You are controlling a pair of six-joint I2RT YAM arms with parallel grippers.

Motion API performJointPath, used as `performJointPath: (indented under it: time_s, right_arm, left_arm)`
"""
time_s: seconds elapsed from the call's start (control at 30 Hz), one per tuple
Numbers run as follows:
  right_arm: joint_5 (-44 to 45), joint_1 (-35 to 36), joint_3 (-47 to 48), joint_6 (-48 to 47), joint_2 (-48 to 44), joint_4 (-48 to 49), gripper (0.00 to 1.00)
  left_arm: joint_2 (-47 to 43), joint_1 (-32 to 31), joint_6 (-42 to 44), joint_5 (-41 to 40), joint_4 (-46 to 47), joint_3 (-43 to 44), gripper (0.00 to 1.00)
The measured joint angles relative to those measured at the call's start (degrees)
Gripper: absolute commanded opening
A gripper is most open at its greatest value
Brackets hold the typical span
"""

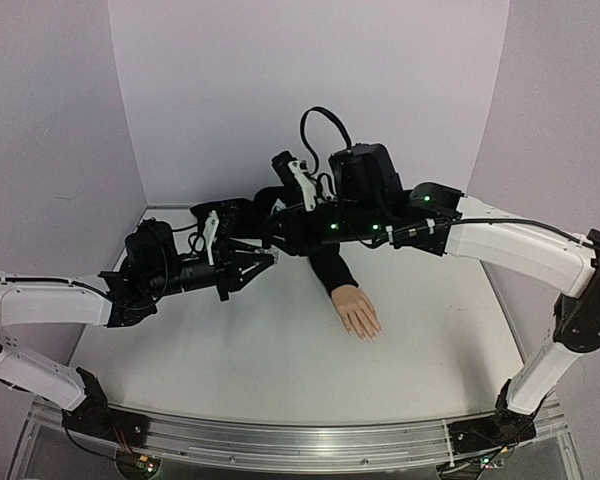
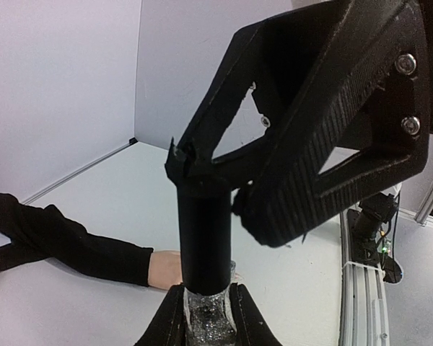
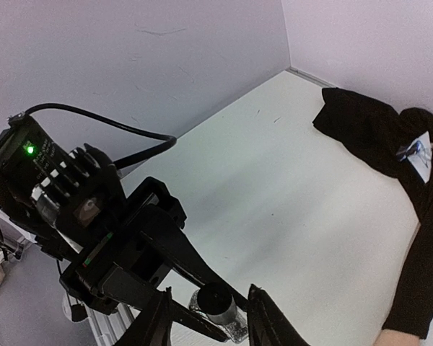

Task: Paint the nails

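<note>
left claw [image 2: 206, 308] clenched on glitter bottle [image 2: 208, 326]; right claw [image 3: 211, 318] parted astride its black cap [image 3: 216, 300]

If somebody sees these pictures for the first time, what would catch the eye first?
First, the two black grippers meeting over the white table: the left gripper clamps a small clear glitter-filled bottle with a tall black cap, and the right gripper straddles that cap. Next, the skin-coloured mannequin hand in a black sleeve, lying near the table's centre.

2 white-shelled arms [image 1: 510, 245], black joints [image 1: 580, 320], green LEDs [image 1: 332, 227], looping black cable [image 1: 320, 125], silver screws [image 2: 406, 65]
</note>
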Motion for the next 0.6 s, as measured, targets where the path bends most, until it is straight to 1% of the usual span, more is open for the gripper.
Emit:
performJointPath:
  time_s: [0.13,0.23,0.43,0.6]
  right_arm:
    - [-1.2,0.0,0.7,-0.4,0.8,-1.0,0.32]
    - [-1.9,0.0,1.0,-0.4,1.1,-1.4,0.36]
    - [-3.0,0.0,2.7,-1.6,2.1,-4.2,0.39]
    - [-4.9,-0.5,4.6,-3.4,2.4,-9.0,0.38]
  left_arm:
    - [0.0,-0.1,0.0,0.0,0.0,0.0,0.00]
    - [0.0,-0.1,0.1,0.2,0.0,0.0,0.00]
    - [0.0,-0.1,0.3,1.0,-0.5,0.0,0.00]
    - [0.0,-0.1,1.3,2.3,-1.7,0.0,0.00]
